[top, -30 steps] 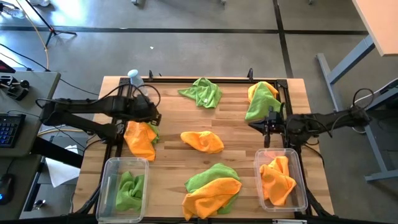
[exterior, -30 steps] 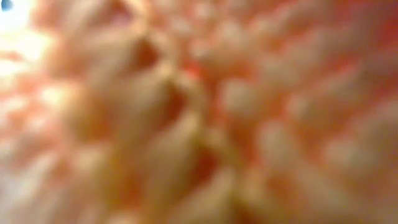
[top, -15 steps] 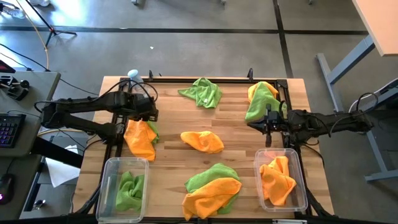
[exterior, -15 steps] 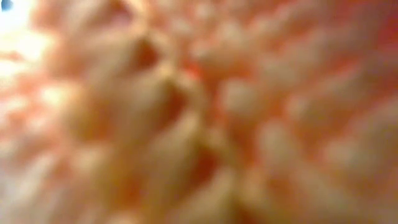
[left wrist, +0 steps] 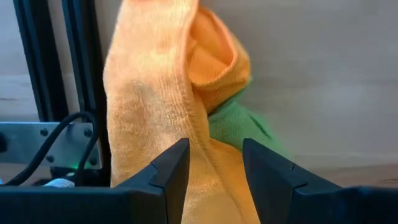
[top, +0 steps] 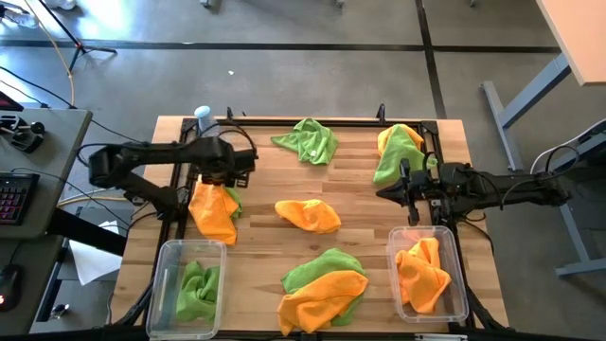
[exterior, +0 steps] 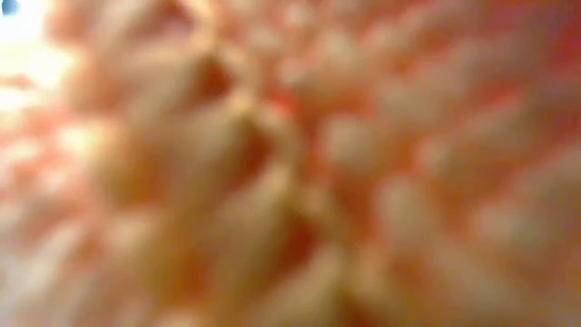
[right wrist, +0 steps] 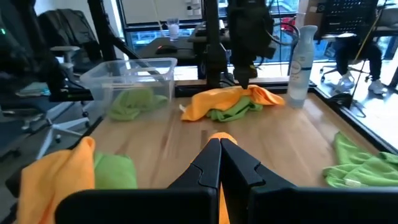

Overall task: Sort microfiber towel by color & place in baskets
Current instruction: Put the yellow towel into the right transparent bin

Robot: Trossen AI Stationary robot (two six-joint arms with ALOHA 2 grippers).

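High view: the wooden table (top: 256, 242) carries the scattered microfiber towels and two clear baskets at its near edge. Taking the left basket (top: 169, 260) as landmark, it holds one green towel (top: 197, 289). Just behind it, by the table's left rail, lies an orange towel (top: 214, 210) over a bit of green, and the left gripper (top: 233, 174) hangs just above the far end of that pile. In the left wrist view its fingers (left wrist: 174, 167) stand apart with the orange cloth showing in the gap, not pinched.

Far across from the left basket, the right basket (top: 455, 260) holds an orange towel (top: 422, 273). Behind it the right gripper (top: 409, 188) hovers near a green-and-orange pile (top: 398, 152) at the far right corner; its fingers (right wrist: 209, 163) are pressed together on nothing.

More towels lie between the baskets: an orange one (top: 308, 215) mid-table, a green and orange pair (top: 322, 287) at the near edge, a green one (top: 308, 139) at the far edge.

The low view is filled by blurred orange fuzz, probably a towel against the lens. A clear spray bottle (right wrist: 300, 60) stands at the far left corner; no writing is legible anywhere.
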